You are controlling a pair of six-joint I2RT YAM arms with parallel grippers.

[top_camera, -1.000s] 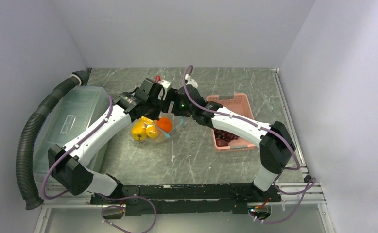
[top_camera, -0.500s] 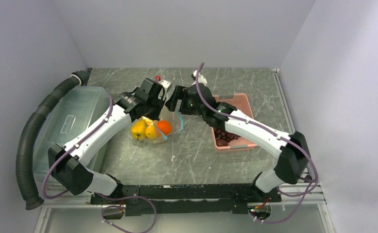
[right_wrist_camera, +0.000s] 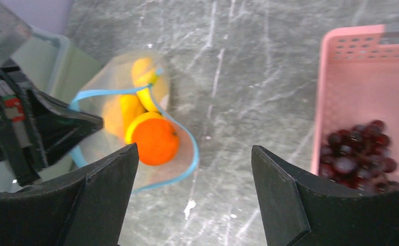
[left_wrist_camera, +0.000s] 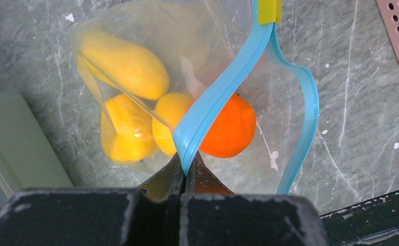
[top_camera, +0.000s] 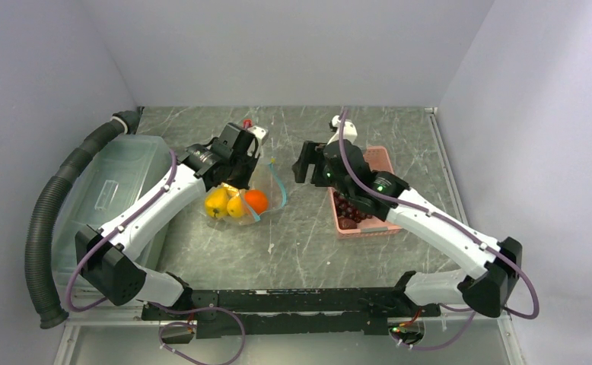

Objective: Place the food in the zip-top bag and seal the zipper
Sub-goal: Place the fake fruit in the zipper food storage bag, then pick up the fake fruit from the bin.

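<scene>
White-black arms (top_camera: pixel 156 201), purple cables (top_camera: pixel 173 163)

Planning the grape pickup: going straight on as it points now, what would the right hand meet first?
Most likely the right hand meets bare table between the zip-top bag and the pink basket; it might brush the bag's zipper first, since depth is unclear.

A clear, crinkly plastic zip-top bag (top_camera: pixel 270 199) lies with its mouth gaping. Its narrow teal-blue zipper strip (left_wrist_camera: pixel 223 92) is unsealed, the lips bowed apart. Inside, three yellow toy pieces (left_wrist_camera: pixel 123 64) bunch together, with an orange ball (left_wrist_camera: pixel 228 128) touching them at their three o'clock. A dark purple grape bunch (right_wrist_camera: pixel 359 154) lies in a pink perforated basket (right_wrist_camera: pixel 341 56) at the bag's three o'clock.
</scene>
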